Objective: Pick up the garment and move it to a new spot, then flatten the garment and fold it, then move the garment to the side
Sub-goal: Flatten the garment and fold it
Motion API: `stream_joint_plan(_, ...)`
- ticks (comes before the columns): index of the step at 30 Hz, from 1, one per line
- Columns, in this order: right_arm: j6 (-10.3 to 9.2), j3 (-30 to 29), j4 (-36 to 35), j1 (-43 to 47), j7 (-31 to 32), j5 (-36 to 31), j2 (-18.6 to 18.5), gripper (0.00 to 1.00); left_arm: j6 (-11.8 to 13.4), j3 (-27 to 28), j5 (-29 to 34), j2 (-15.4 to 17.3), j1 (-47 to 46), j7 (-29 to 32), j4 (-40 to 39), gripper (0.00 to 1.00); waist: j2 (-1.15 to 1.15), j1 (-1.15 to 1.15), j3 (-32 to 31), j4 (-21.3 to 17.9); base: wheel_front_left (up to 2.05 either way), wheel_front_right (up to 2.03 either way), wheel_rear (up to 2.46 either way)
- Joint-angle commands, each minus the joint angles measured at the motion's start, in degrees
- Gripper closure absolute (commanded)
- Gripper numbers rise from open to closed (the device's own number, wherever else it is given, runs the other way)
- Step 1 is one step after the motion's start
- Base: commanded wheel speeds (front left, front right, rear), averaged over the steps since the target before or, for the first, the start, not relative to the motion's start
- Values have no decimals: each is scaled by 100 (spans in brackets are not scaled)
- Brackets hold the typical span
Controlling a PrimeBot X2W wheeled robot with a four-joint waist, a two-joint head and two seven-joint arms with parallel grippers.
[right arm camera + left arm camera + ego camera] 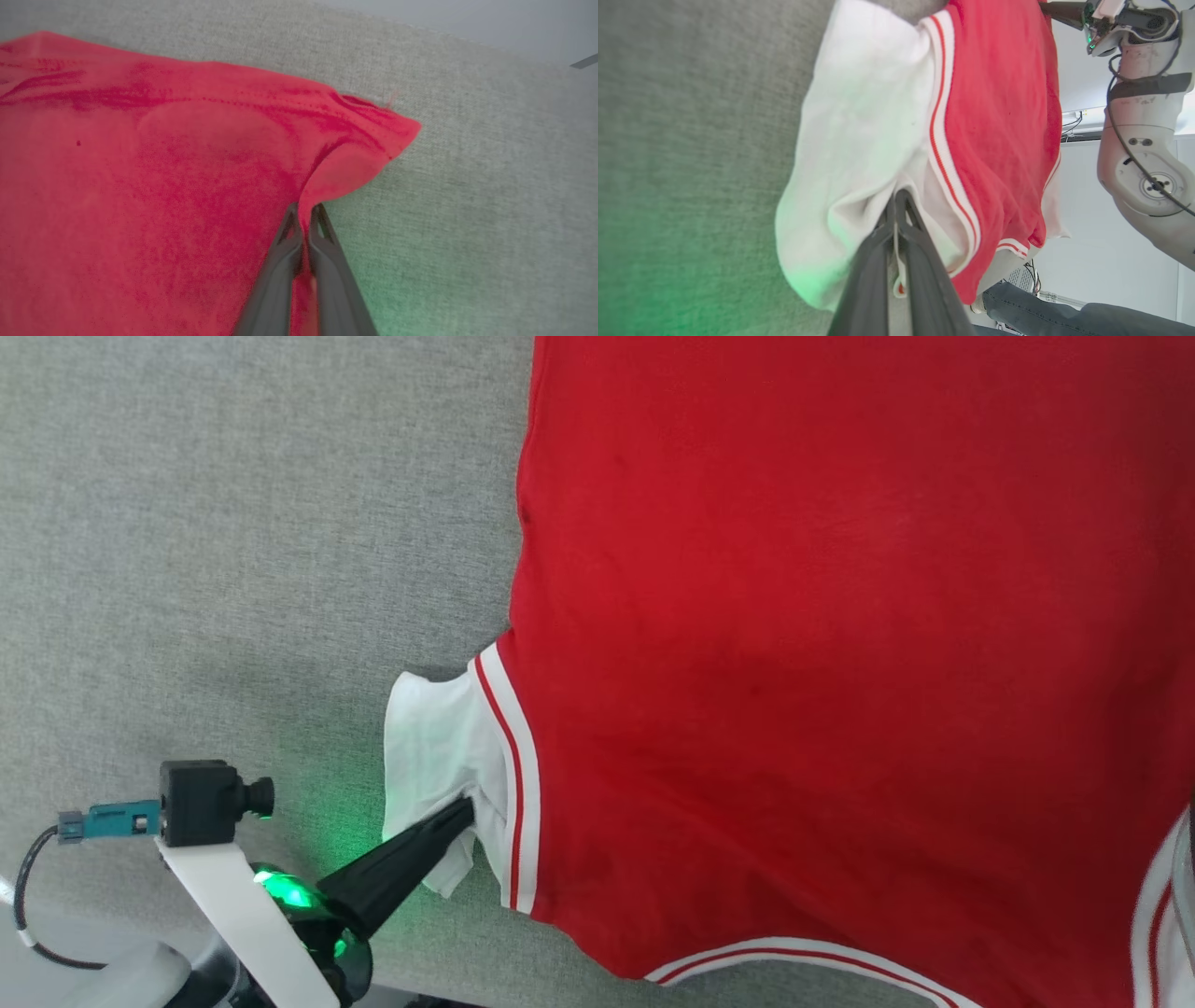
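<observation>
Sleeve cloth sits pinched in the left gripper [464, 810], nearest the robot's body. Its two dark fingers are closed on the lower fold of the white sleeve [429, 737], which is bunched and creased rather than lying flat. Just beyond it the garment [794, 616] spreads red across the grey fabric surface [233, 523], mostly smooth in the head view, with soft ripples through the middle. Farther off, the right gripper [306, 212] is closing on the red edge just short of a hem corner [397, 130], which curls up off the surface. This looks like the flattening step, so the two grips should draw gently apart and stay low, letting the cloth slide rather than lift, until sleeve and corner lie down. Pulling hard risks dragging the whole shirt or slipping a thin pinch. Releasing the sleeve only once it is laid out would help.
</observation>
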Motion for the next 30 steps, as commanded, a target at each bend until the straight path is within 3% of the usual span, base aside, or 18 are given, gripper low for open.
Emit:
stream_joint_plan(1,-3,36,109,220,-50,61,-48,100,15,-14,39,20,-80,-58,72,100,0,0,-113,-53,0,0,0)
stream_joint_plan(9,-3,832,-820,1135,-54,940,-715,100,15,-151,-14,163,153,-391,293,100,0,0,-809,-362,0,0,0)
stream_joint_plan(10,-3,916,-1338,1577,121,1215,-966,100,14,-177,-7,196,207,-480,370,100,0,0,-968,-436,0,0,0)
stream_joint_plan(16,-3,633,-3080,3473,919,2135,-1436,100,14,-246,-53,277,376,-706,541,100,0,0,-1343,-640,0,0,0)
stream_joint_plan(19,-3,232,-4175,4930,1320,2514,-1259,100,14,-245,-131,294,450,-816,593,100,0,0,-1505,-757,0,0,0)
stream_joint_plan(23,-3,80,-5067,6239,1567,2700,-970,100,15,-251,-184,277,495,-875,676,100,0,0,-1617,-845,0,0,0)
stream_joint_plan(30,-4,425,-5788,7727,1821,2789,-545,100,14,-205,-257,253,563,-958,738,100,0,0,-1684,-928,0,0,0)
